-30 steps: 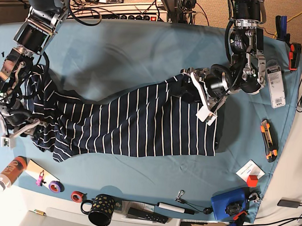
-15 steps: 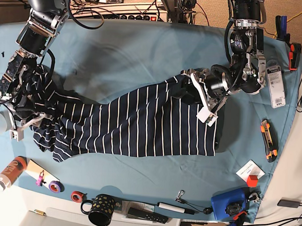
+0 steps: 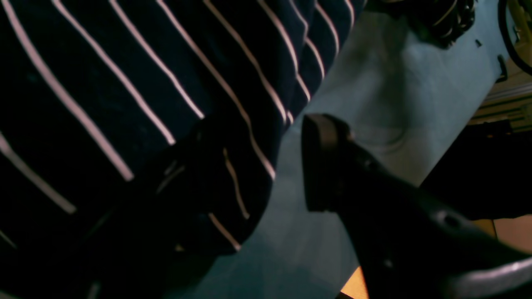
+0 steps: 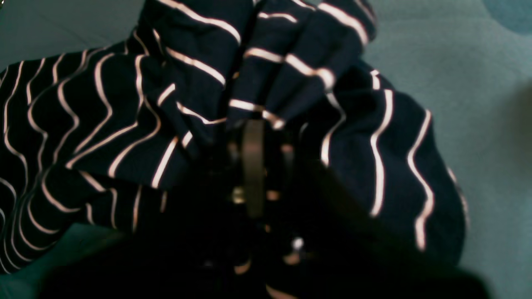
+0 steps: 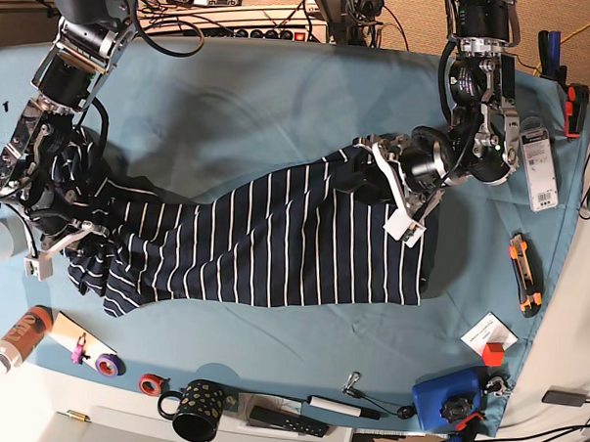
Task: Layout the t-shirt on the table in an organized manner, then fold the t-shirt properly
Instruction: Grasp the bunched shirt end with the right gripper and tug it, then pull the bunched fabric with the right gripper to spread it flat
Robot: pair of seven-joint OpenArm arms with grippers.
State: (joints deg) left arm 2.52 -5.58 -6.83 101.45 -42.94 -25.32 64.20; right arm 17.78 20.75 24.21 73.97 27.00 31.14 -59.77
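Note:
The navy striped t-shirt [image 5: 275,240] lies stretched across the middle of the teal table [image 5: 281,103], bunched at its left end. My right gripper [image 5: 57,240] is shut on that bunched end; in the right wrist view the fabric [image 4: 291,70] gathers into the closed jaws of the right gripper [image 4: 253,137]. My left gripper [image 5: 389,188] is open at the shirt's right end. In the left wrist view one black finger [image 3: 320,162] shows over the bare table beside the shirt's edge, the other is hard to make out.
Along the front edge are an orange bottle [image 5: 21,336], tape rolls [image 5: 106,363], a dotted mug [image 5: 197,408], a remote [image 5: 284,419], a marker [image 5: 344,409] and a blue box [image 5: 449,399]. A utility knife [image 5: 525,275] and a packaged item [image 5: 537,163] lie at the right.
My right gripper has moved down and slightly inward from the table's front-left, closing on the bunched shirt end. The left arm has not moved.

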